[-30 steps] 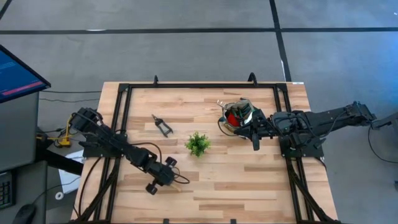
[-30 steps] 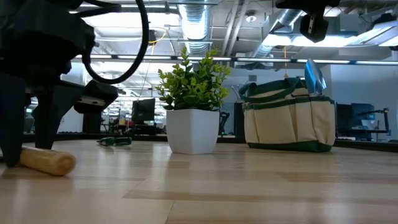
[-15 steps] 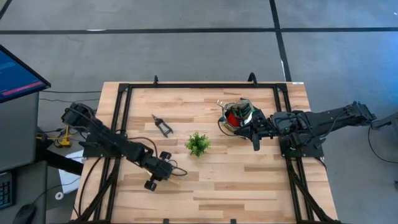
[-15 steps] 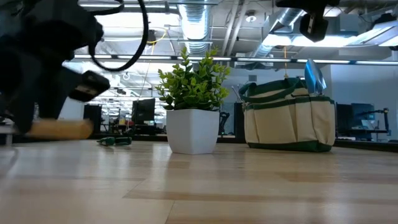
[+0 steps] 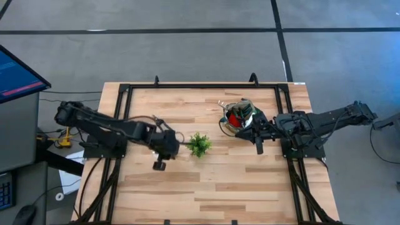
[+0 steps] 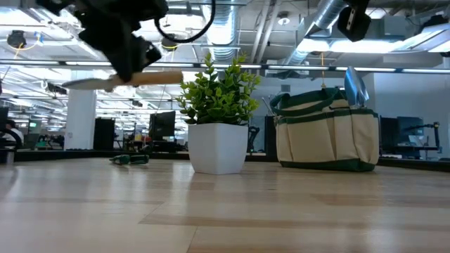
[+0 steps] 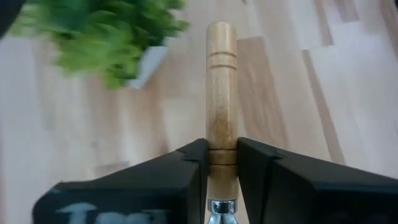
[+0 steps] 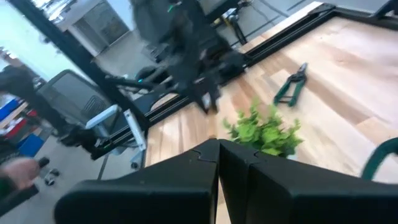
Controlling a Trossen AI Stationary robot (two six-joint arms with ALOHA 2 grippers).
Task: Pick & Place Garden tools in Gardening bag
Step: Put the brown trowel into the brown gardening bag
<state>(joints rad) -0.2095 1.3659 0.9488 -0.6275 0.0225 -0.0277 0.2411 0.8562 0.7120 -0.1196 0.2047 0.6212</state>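
Wooden tabletop (image 5: pixel 206 187) is bare now where the left arm was crouching a moment ago at the near left corner: that arm is swinging inward and upward, and the wooden-handled tool (image 7: pixel 222 93) that was lying on the boards a second ago is riding in the air, level, beside the potted plant (image 5: pixel 199 144). That, I judge, means the pick is done and the carry toward the gardening bag (image 5: pixel 239 117) is under way, with the plant standing between tool and bag. The bag is sitting on the far side of the plant, toward the right arm, already holding red gloves and a blue-bladed tool that is sticking up above its rim in the low view. The left arm is reaching across from its base with its elbow bent, the left gripper (image 5: pixel 164 145) hanging just beside the plant, its fingers narrowed on the handle near the metal collar, so the long wooden end is projecting forward. The right gripper (image 5: pixel 257 132) is waiting beside the bag, on the side away from the plant, fingers pressed together and carrying nothing. Behind the left gripper, the pruning shears (image 5: pixel 163 126) are lying untouched on the table, near the plant.
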